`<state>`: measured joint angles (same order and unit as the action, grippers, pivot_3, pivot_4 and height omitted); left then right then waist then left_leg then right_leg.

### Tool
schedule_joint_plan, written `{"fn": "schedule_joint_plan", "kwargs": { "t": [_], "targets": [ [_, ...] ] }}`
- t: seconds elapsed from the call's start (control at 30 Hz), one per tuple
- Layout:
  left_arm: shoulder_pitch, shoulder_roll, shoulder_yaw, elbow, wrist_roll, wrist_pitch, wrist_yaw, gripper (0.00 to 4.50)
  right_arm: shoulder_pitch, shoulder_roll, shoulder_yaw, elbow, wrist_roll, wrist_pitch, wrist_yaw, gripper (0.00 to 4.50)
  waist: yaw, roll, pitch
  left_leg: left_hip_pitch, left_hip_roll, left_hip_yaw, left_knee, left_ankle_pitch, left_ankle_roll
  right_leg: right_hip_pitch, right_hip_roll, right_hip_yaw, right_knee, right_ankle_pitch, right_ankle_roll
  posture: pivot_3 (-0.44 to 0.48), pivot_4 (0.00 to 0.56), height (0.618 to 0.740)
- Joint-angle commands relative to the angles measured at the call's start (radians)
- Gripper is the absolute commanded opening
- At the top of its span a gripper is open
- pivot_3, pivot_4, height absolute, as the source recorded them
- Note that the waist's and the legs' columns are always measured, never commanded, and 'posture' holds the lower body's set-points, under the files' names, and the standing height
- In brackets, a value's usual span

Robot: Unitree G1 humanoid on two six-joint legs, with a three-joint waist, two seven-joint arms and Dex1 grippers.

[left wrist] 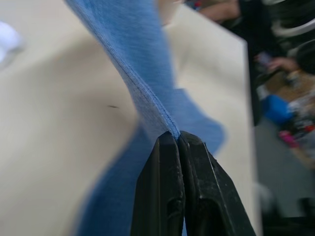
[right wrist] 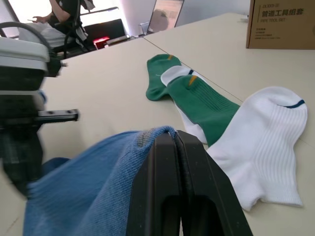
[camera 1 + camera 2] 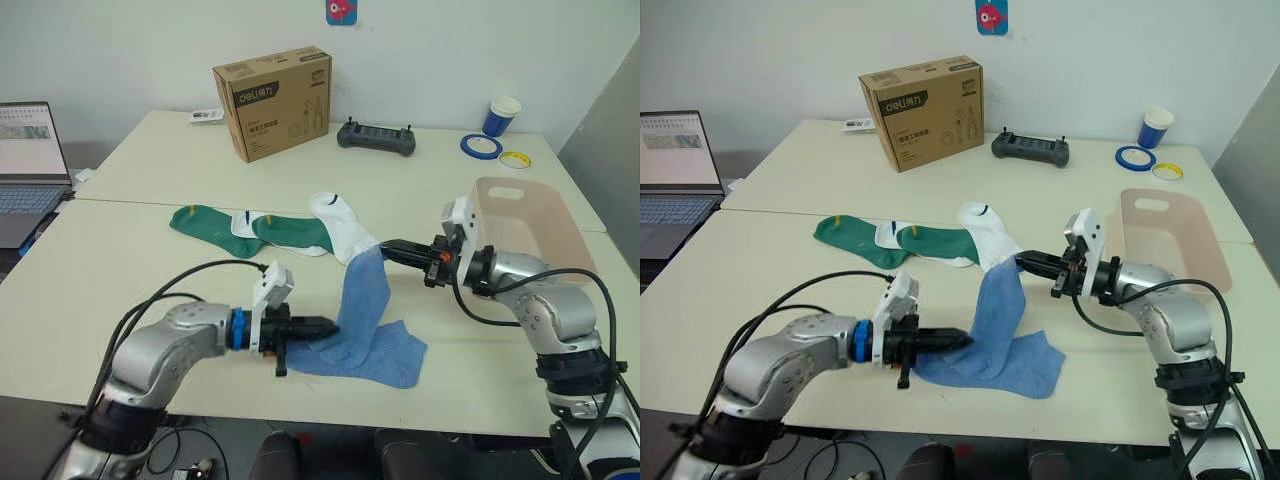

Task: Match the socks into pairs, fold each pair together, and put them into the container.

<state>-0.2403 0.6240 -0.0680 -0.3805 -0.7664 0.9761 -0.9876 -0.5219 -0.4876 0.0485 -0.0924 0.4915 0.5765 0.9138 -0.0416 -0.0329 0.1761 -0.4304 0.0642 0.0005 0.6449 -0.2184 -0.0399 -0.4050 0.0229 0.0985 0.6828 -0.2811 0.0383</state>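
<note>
A light blue sock (image 3: 362,295) is stretched between my two grippers above the table's front. My left gripper (image 3: 328,327) is shut on its lower end (image 1: 133,59), and my right gripper (image 3: 384,248) is shut on its upper end (image 2: 93,187). More light blue sock fabric (image 3: 398,358) lies flat beneath. Behind them lie two dark green socks (image 3: 203,222) (image 3: 296,233), a white sock (image 3: 340,225) touching the right-hand green one, and another white sock (image 3: 243,228) between the two greens. The pinkish-beige container (image 3: 530,222) stands at the right, behind my right arm.
A brown cardboard box (image 3: 275,100), a black controller (image 3: 376,137), a blue cup (image 3: 503,115) and two tape rolls (image 3: 481,146) sit on the far table. A laptop (image 3: 30,170) is at the far left. A seam (image 3: 130,202) joins the two tables.
</note>
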Motion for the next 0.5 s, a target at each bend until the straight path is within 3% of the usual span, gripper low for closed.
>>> {"fn": "schedule_joint_plan", "kwargs": {
  "t": [0.03,0.13,0.3,0.5],
  "targets": [
    [0.019,-0.052,0.044,-0.044,-0.137,0.156,0.110,0.05,-0.055,0.033,0.038,0.020,-0.024,-0.055,0.017,0.00,-0.001,0.000,0.000,0.000,0.000,0.000,0.000,0.000,0.000,0.000,0.000,0.000,0.000,0.000,0.001,0.000,0.150,0.740],
    [0.008,-0.176,0.123,-0.001,-0.296,0.274,0.254,0.05,-0.106,0.082,0.094,0.061,-0.049,-0.081,0.041,0.00,-0.001,0.000,0.000,0.000,0.000,0.000,0.002,0.000,0.000,0.001,0.000,0.000,0.001,-0.001,0.005,0.000,0.150,0.740],
    [0.007,-0.264,0.193,0.027,-0.419,0.328,0.391,0.05,-0.149,0.137,0.168,0.126,-0.102,-0.128,0.063,0.00,0.000,0.000,0.000,0.001,0.000,-0.001,0.002,0.001,0.000,0.001,0.000,0.000,0.001,0.001,0.001,0.000,0.150,0.740],
    [0.002,-0.291,0.201,-0.004,-0.534,0.317,0.450,0.05,-0.172,0.196,0.169,0.142,-0.101,-0.132,0.065,0.00,0.002,0.000,0.000,0.000,-0.001,-0.001,0.001,0.001,0.000,0.001,-0.001,0.000,0.001,0.001,0.001,0.000,0.150,0.740]
  ]
}}
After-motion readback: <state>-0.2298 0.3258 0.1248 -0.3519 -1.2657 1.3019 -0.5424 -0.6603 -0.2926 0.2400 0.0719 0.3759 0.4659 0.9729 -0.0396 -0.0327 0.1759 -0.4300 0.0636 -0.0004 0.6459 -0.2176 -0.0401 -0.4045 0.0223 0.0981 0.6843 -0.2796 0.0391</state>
